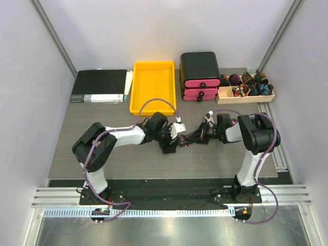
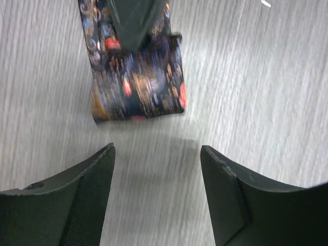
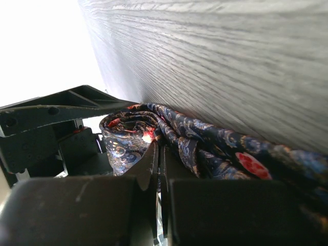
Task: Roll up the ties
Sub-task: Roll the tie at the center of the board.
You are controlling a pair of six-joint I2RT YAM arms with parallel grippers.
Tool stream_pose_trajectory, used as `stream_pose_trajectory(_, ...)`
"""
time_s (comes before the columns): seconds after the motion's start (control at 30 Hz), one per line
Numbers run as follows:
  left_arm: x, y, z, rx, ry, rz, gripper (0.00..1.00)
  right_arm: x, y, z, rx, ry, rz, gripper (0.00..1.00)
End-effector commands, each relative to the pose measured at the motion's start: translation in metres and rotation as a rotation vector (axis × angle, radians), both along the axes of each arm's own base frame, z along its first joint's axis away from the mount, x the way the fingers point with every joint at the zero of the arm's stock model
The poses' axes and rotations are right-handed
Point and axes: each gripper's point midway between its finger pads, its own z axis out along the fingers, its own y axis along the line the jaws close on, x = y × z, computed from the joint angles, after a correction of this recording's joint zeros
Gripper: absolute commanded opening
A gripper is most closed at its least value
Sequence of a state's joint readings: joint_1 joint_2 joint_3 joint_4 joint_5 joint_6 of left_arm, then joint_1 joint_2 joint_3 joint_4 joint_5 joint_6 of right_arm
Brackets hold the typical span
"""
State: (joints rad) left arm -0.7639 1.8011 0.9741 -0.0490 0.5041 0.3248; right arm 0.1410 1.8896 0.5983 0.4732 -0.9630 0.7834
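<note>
The tie [image 2: 137, 87] is pinched in the closed right hand [image 3: 159, 148] and seems only partly rolled, while the left hand [image 2: 156, 154] is held open just beside it.

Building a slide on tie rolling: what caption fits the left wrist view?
Left gripper open over the grey table, the end of a patterned tie lying just ahead.

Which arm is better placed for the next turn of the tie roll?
Probably right. The right gripper is shut on the tie; the left gripper hangs open, short of the tie's end.
</note>
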Motion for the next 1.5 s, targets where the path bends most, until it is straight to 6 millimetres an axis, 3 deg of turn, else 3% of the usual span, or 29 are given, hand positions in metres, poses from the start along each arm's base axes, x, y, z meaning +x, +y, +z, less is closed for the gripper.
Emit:
stream_pose_trajectory(0.0, -0.001, -0.009, 0.018, -0.101, -0.029, -0.005, 0.69, 0.003, -0.012, -0.027, -0.11, 0.021, -0.033, 0.01)
stream_pose_trajectory(0.33, 0.014, -0.028, 0.02, -0.195, -0.082, 0.022, 0.86, 0.005, -0.013, -0.033, -0.122, 0.039, -0.029, 0.01)
stream_pose_trajectory(0.7, 0.023, -0.056, 0.013, -0.233, -0.025, 0.063, 0.79, 0.003, -0.013, -0.034, -0.118, 0.045, -0.034, 0.01)
stream_pose_trajectory(0.83, 0.022, -0.062, 0.002, -0.162, -0.021, 0.061, 0.66, 0.004, -0.012, -0.032, -0.113, 0.041, -0.037, 0.01)
stream_pose_trajectory(0.87, 0.026, -0.059, -0.002, -0.131, -0.034, 0.067, 0.57, 0.005, -0.012, -0.029, -0.109, 0.035, -0.036, 0.01)
stream_pose_trajectory(0.93, 0.023, -0.049, -0.015, -0.038, 0.0, 0.06, 0.46, 0.005, -0.011, -0.026, -0.099, 0.034, -0.038, 0.01)
stream_pose_trajectory(0.97, 0.021, -0.043, -0.02, 0.001, -0.022, 0.02, 0.35, 0.007, -0.01, -0.019, -0.088, 0.019, -0.035, 0.01)
stream_pose_trajectory(1.07, 0.009, -0.02, -0.03, 0.12, -0.001, -0.026, 0.22, 0.01, -0.009, -0.005, -0.065, -0.005, -0.026, 0.05)
stream_pose_trajectory(1.2, -0.002, 0.002, -0.035, 0.248, 0.021, -0.112, 0.17, 0.018, -0.008, 0.028, -0.051, -0.05, 0.006, 0.18)
stream_pose_trajectory(1.27, -0.012, 0.018, -0.043, 0.327, 0.068, -0.139, 0.14, 0.018, -0.013, 0.036, -0.064, -0.06, 0.023, 0.21)
stream_pose_trajectory(1.33, -0.015, 0.021, -0.04, 0.353, 0.085, -0.176, 0.11, 0.026, -0.017, 0.054, -0.063, -0.11, 0.034, 0.22)
stream_pose_trajectory(1.47, -0.013, 0.019, -0.038, 0.386, 0.082, -0.189, 0.11, 0.023, -0.032, 0.054, -0.095, -0.081, 0.05, 0.24)
